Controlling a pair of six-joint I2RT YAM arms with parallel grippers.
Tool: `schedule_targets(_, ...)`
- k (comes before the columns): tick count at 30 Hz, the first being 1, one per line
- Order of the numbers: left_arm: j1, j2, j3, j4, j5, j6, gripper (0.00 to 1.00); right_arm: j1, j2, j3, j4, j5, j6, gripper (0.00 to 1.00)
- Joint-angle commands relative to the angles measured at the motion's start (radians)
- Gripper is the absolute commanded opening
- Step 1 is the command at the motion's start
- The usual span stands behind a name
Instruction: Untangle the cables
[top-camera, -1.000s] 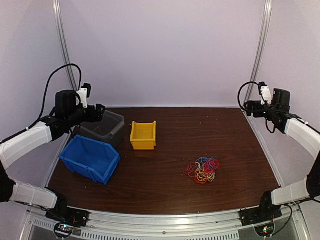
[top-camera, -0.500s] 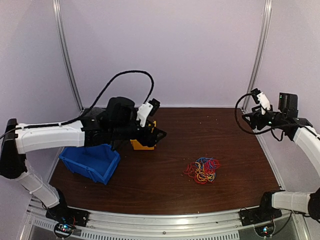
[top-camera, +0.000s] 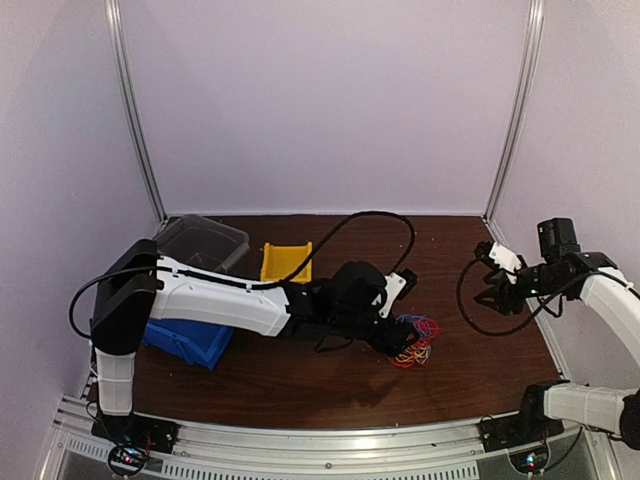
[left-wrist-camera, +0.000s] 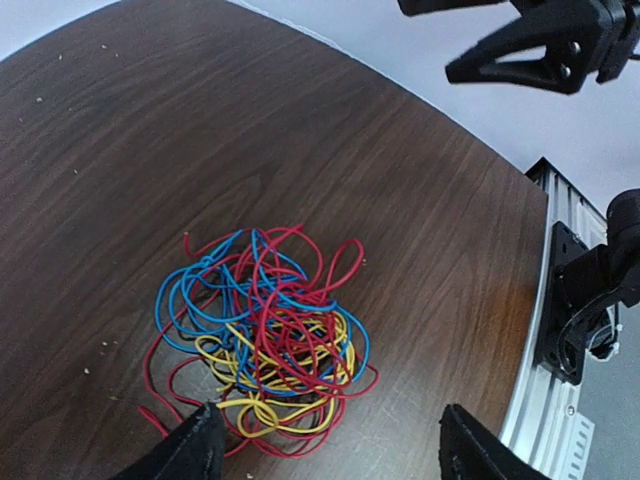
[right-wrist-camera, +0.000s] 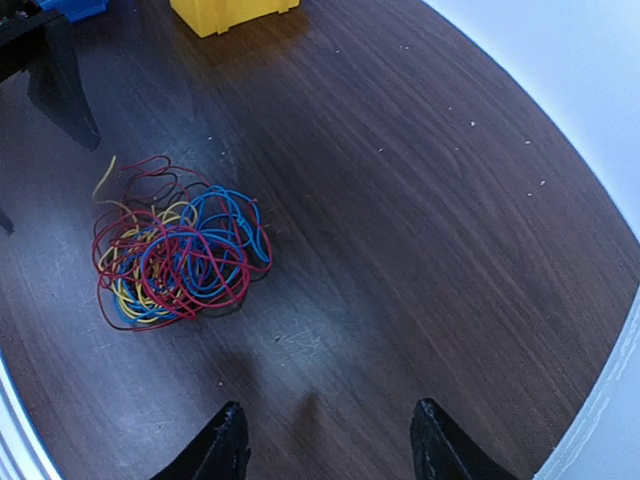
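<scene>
One tangle of cables (left-wrist-camera: 262, 335) (red, blue, yellow strands), three bins (top-camera: 285, 262), two pairs of jaws, both parted, gripping nothing

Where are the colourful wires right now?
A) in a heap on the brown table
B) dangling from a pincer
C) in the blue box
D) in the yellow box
A: the cables lie in one tangled heap on the table, and the left pincer by them is open, holding nothing.

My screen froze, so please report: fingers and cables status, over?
Left fingers open, low at edge of cables. Right fingers open, hovering apart. Heap tangled, none held. Nothing in the way.
</scene>
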Motion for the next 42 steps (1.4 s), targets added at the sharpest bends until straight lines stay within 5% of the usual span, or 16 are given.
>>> schedule_targets(1, 0.016, 0.008, -0.019, 0.164, 0.067, -0.147, 0.73, 0.031, 0.027, -0.049, -0.048, -0.135, -0.166, 0.53)
schedule_targets(5, 0.019, 0.039, 0.024, 0.109, 0.093, -0.169, 0.72, 0.108, 0.070, -0.068, -0.055, -0.158, -0.185, 0.40)
schedule_targets(14, 0.073, 0.022, -0.089, 0.245, 0.204, -0.267, 0.55, 0.259, 0.061, -0.164, 0.094, -0.088, -0.118, 0.39)
schedule_targets(37, 0.126, 0.091, -0.064, 0.306, 0.294, -0.231, 0.64, 0.350, 0.271, -0.067, 0.172, -0.025, -0.078, 0.24)
schedule_targets(42, 0.126, 0.097, -0.060, 0.313, 0.324, -0.236, 0.65, 0.352, 0.266, -0.068, 0.195, 0.002, -0.049, 0.07)
